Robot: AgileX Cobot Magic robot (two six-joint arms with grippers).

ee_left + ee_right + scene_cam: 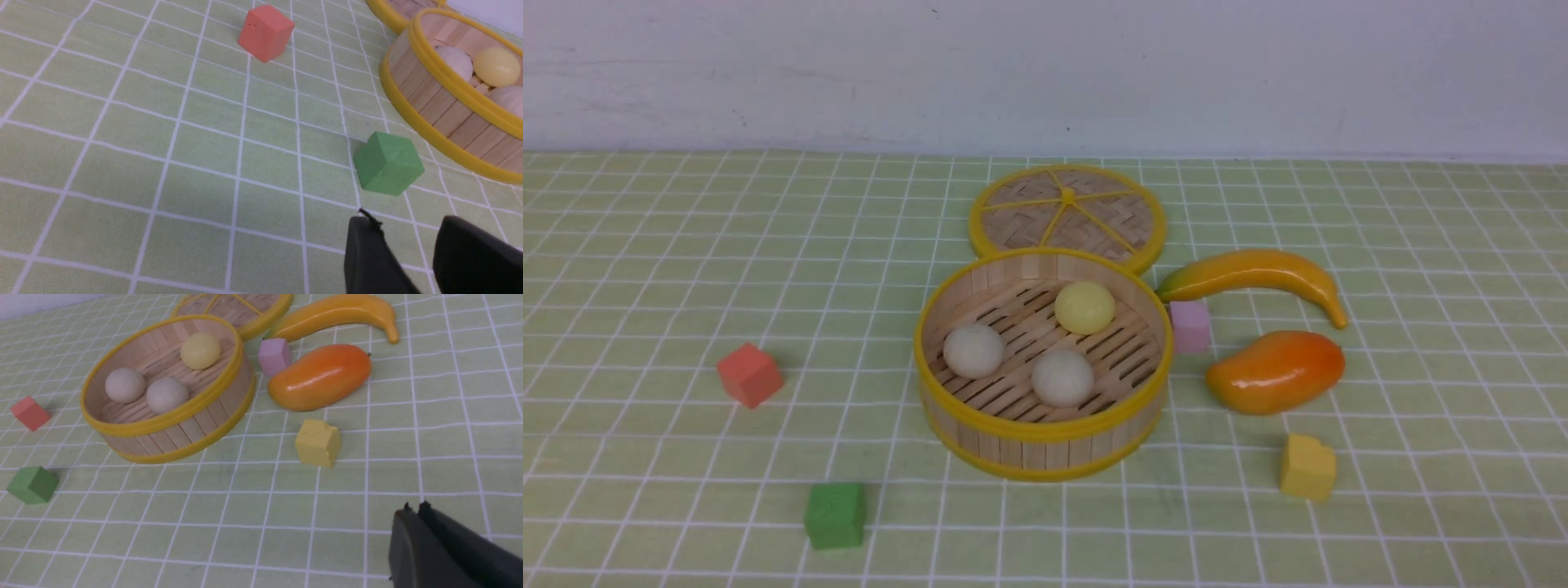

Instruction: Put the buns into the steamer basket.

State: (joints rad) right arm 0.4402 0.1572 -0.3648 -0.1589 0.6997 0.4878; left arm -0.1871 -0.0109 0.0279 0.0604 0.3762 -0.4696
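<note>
Buns (1063,377): I count all three inside the steamer basket (1045,429) mid-tabletop, so nothing looks left to load. My left gripper (412,245) has its jaws parted and empty; my right gripper (417,508) is clenched, empty.

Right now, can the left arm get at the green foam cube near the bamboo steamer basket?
Probably yes. The left gripper is open and empty, and the green foam cube sits just ahead of it on bare cloth. The round bamboo steamer basket stands apart to one side, so nothing blocks the approach.
</note>
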